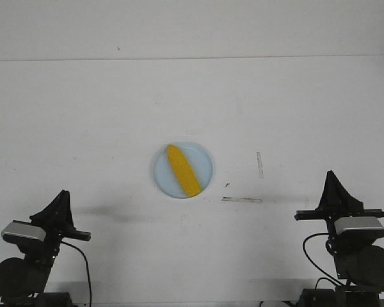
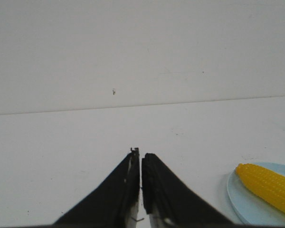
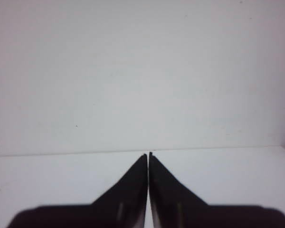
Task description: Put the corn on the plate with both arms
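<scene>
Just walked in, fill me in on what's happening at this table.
Nothing is being handled right now. The corn lies diagonally on the pale blue plate at mid-table. The left gripper and right gripper sit back near the table's front corners, well clear of the plate, fingers shut and empty.

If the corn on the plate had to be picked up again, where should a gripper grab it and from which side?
Probably the corn is best taken at mid-length, from above, jaws closing across its width. It lies flat and diagonal on the plate, narrower end toward the back, thick end near the front rim, so the middle is the balanced spot. The plate's shallow rim argues against a side approach.
</scene>
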Motion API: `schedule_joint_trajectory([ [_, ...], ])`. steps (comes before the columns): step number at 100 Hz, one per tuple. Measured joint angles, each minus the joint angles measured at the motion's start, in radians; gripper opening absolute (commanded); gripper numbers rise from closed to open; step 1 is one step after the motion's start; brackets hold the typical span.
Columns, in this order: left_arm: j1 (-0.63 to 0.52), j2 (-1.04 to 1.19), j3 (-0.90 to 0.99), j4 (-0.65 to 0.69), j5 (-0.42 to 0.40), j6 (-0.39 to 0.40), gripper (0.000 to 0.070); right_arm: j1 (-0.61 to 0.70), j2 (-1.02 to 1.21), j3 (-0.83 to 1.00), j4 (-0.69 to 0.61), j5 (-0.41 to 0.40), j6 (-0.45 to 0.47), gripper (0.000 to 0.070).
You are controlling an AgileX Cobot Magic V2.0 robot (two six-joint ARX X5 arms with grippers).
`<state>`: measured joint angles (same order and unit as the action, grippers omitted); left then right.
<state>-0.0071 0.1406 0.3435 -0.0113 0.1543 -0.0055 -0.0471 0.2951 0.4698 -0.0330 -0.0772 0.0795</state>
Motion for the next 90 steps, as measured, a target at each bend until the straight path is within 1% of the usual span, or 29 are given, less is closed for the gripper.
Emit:
schedule_joint_trajectory([
  [13,0.0,-0.01,0.0,-0.01,-0.031,0.0,0.0001,0.0,0.0,0.0,0.0,0.0,0.0,0.0002],
  [35,0.0,-0.025,-0.032,0.011,-0.13,-0.002,0.0001,0.0,0.0,0.0,0.0,0.0,0.0,0.0002],
  [56,0.0,-0.063,-0.153,0.055,-0.133,-0.035,0.0001,0.0,0.0,0.0,0.0,0.0,0.0,0.0002],
  [83,0.0,-0.122,-0.248,0.058,-0.145,-0.039,0.0001,0.0,0.0,0.0,0.0,0.0,0.0,0.0002],
  [90,0.0,-0.136,-0.278,0.092,-0.149,-0.039,0.0001,0.0,0.0,0.0,0.0,0.0,0.0,0.0002],
])
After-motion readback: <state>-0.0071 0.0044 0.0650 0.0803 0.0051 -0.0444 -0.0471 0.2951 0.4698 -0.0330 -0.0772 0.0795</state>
